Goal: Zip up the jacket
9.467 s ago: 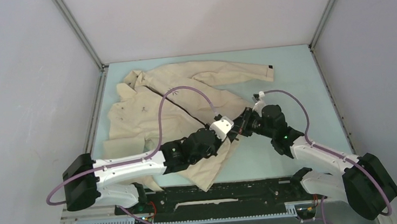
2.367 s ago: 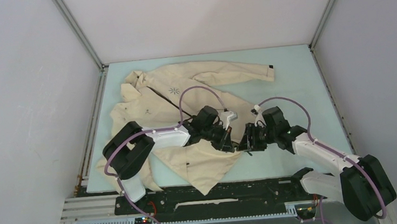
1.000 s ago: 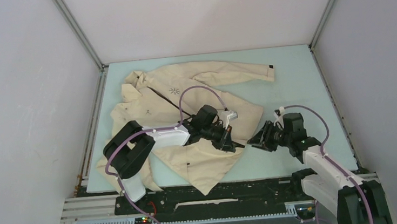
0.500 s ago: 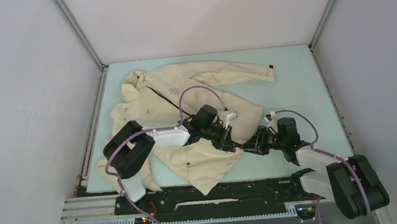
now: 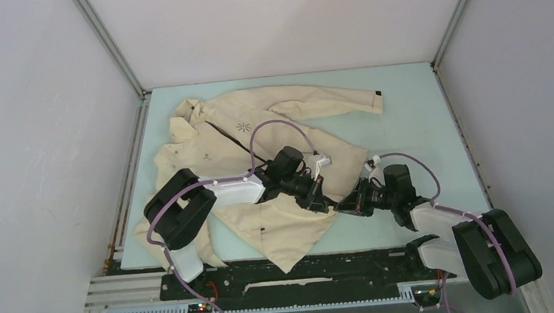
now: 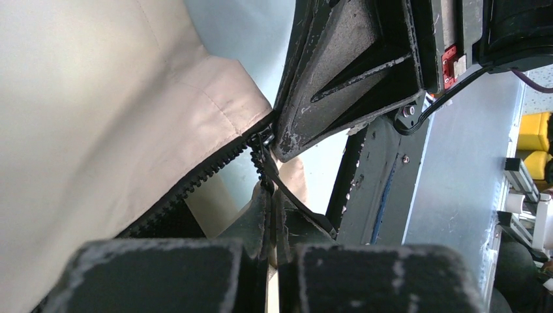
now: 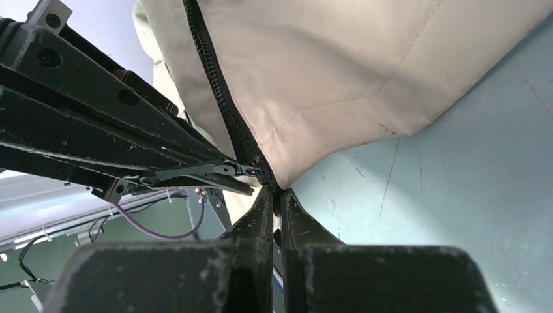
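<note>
Soft, limp jacket (image 5: 256, 128); pinched shut at hem corner (image 7: 306, 160) by right gripper (image 7: 275, 192), at thin, slippery zipper pull (image 7: 195, 171) by left gripper (image 6: 272, 202).

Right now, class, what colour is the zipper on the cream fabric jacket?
Black zipper on the cream fabric jacket; clearest in the right wrist view.

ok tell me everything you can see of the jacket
The jacket is cream, soft-looking fabric, lying rumpled on the pale blue table. Its collar is at the far left, and one sleeve stretches across the far side, ending in a black cuff tab. A small dark starburst logo sits on the chest. A dark zipper runs down to the near hem corner, where the left gripper and right gripper both pinch it, tips nearly touching.
</note>
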Action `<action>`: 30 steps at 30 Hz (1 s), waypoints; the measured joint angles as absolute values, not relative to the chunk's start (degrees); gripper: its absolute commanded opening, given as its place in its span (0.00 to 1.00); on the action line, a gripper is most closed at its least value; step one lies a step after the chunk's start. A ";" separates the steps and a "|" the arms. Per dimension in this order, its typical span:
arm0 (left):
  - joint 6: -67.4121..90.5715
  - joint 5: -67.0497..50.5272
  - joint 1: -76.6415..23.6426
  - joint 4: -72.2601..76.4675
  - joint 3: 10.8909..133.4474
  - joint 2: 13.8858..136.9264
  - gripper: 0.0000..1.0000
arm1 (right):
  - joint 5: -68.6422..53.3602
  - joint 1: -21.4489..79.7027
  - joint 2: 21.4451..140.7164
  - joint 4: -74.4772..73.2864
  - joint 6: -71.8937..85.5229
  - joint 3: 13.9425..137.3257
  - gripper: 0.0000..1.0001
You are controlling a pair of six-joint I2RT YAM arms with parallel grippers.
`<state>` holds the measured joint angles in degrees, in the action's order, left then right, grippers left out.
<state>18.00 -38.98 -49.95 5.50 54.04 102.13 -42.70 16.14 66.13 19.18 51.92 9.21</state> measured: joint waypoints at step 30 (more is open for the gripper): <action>22.79 -34.63 -46.89 9.80 47.29 90.98 0.58 | -41.85 16.71 66.94 22.87 49.34 9.04 0.00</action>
<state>22.79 -34.63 -46.89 9.80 47.29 90.98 -41.85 16.71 66.94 22.87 49.34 9.04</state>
